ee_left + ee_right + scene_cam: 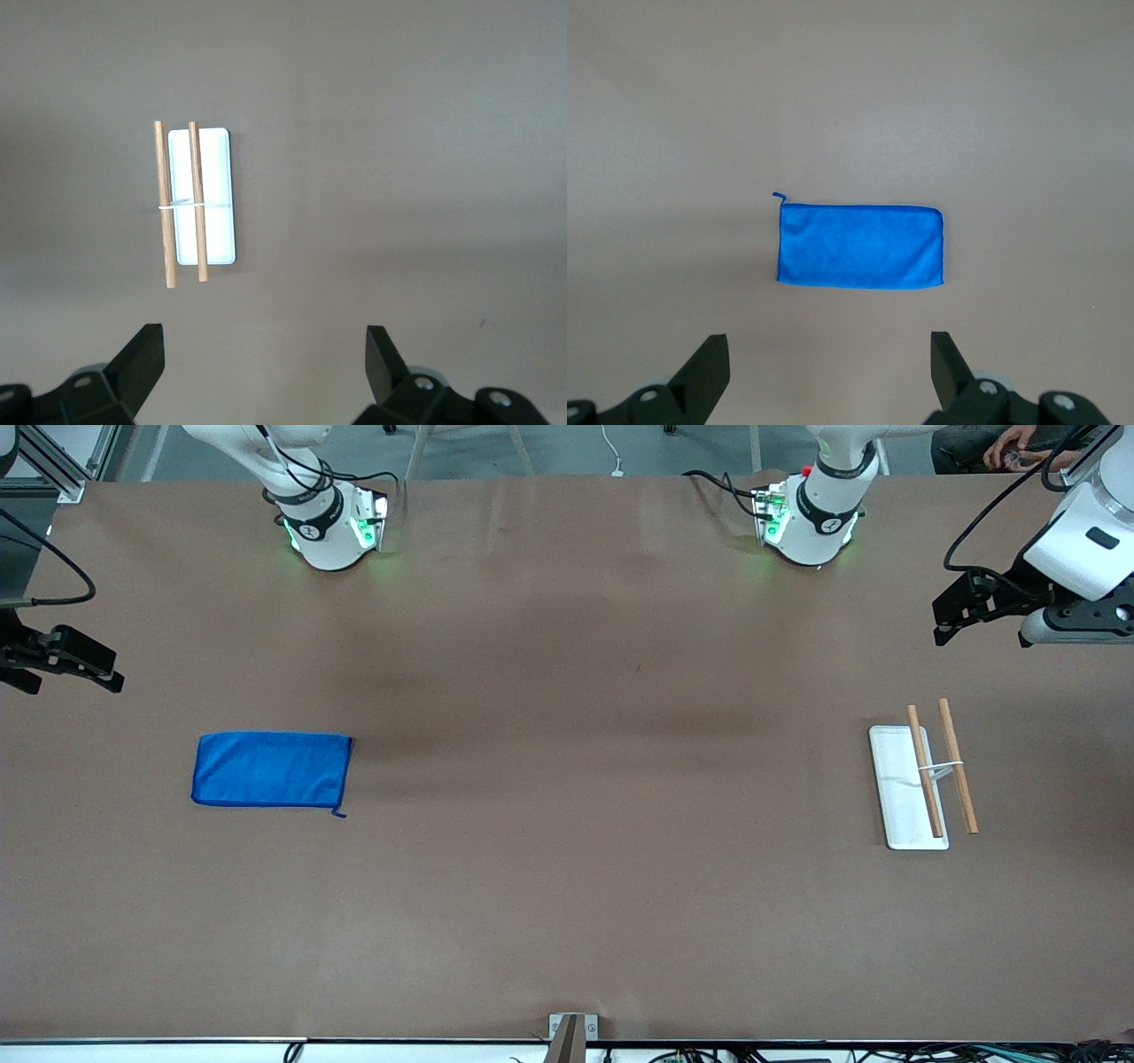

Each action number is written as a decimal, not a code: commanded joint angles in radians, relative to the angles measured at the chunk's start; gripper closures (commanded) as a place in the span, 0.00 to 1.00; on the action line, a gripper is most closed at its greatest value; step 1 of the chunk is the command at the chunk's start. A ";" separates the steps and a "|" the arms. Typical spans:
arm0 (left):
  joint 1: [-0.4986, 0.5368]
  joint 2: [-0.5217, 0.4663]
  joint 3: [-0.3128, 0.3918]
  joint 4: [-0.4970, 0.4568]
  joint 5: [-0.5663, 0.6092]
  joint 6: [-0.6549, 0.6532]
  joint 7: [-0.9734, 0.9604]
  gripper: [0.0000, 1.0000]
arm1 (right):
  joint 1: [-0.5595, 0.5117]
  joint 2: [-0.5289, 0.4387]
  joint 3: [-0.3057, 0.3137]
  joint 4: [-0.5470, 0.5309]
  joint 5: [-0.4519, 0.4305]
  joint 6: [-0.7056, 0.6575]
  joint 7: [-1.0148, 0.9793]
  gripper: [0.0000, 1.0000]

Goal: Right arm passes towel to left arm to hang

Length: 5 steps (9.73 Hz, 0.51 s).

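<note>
Two arms wait up high, and we see both with jaws wide open and holding nothing. Our right gripper hangs over the right arm's end of the desk, where the blue towel lies flat, easy to grab. Our left gripper hangs near the rack at the left arm's end, probably ready to take the towel and hang it.

Left gripper raised at the left arm's end of the table, fingers spread wide, empty. Right gripper raised at the right arm's end, fingers likewise apart, empty.
</note>
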 commanded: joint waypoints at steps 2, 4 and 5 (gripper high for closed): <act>0.006 0.036 -0.004 0.017 0.022 -0.018 0.012 0.00 | 0.001 -0.025 -0.002 -0.008 -0.002 0.008 0.002 0.00; 0.006 0.043 -0.001 0.029 0.022 -0.018 0.012 0.00 | 0.001 -0.024 -0.002 -0.002 -0.001 0.010 0.002 0.00; 0.006 0.044 -0.001 0.029 0.021 -0.018 0.014 0.00 | -0.001 -0.024 -0.002 0.009 -0.001 0.010 0.002 0.00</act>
